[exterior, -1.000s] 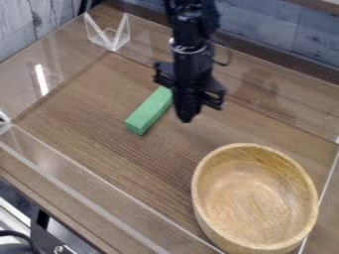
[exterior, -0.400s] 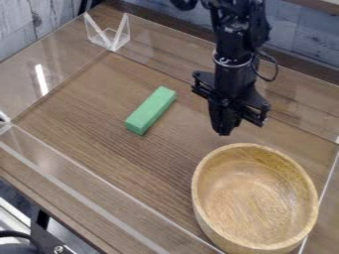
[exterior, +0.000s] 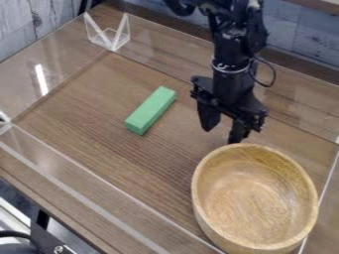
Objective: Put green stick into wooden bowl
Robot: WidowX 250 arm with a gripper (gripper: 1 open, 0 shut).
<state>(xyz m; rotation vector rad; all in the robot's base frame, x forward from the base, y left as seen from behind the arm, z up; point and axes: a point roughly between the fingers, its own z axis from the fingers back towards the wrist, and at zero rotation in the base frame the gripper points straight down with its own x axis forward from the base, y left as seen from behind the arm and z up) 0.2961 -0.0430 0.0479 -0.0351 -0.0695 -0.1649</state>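
Now my robot arm [exterior: 232, 45] looks almost the same as a moment ago, but its pincer [exterior: 225, 129] has changed. A little while back the two tips were close together, in one dark point. Now they are spread apart, one on the left and one on the right, and I see nothing between them. The arm is near the spot where it was in the last picture. In the oldest picture it was more to the left, close by the green stick [exterior: 151, 110], and it has come away from there. The green stick has not moved. It lies flat and slanted on the brown wood table [exterior: 99, 149], left of the arm in my view, and not in the bowl. The big round wooden bowl [exterior: 255, 203] has stayed put too, low on the right side. The pincer is just behind its rim.
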